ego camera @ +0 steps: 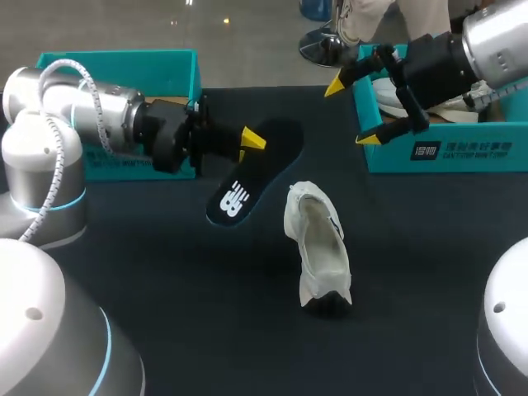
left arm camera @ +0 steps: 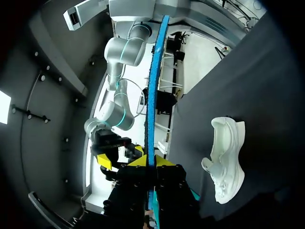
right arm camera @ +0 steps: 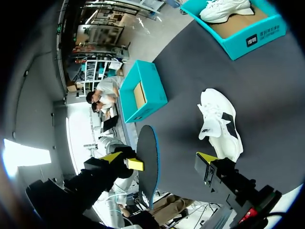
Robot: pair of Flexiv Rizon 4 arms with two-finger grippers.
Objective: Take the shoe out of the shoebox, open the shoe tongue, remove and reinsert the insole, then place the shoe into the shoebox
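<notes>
A black insole (ego camera: 247, 177) with a white logo is held off the table, my left gripper (ego camera: 247, 142) shut on its long edge. Seen from the left wrist it stands edge-on, its blue rim (left arm camera: 152, 86) rising from between the yellow tips of the left gripper (left arm camera: 151, 162). The white shoe (ego camera: 318, 247) stands upright on the black table (ego camera: 165, 272), below and right of the insole. My right gripper (ego camera: 351, 112) hangs open and empty in front of the right shoebox (ego camera: 445, 148). From the right wrist, the insole (right arm camera: 148, 162) stands ahead of the right gripper (right arm camera: 159, 157), and the shoe (right arm camera: 219, 124) lies beyond.
The teal shoebox at the right holds a second white shoe (right arm camera: 226, 9). Another teal box (ego camera: 115, 74) stands at the back left behind my left arm. Bare black table lies in front of the shoe.
</notes>
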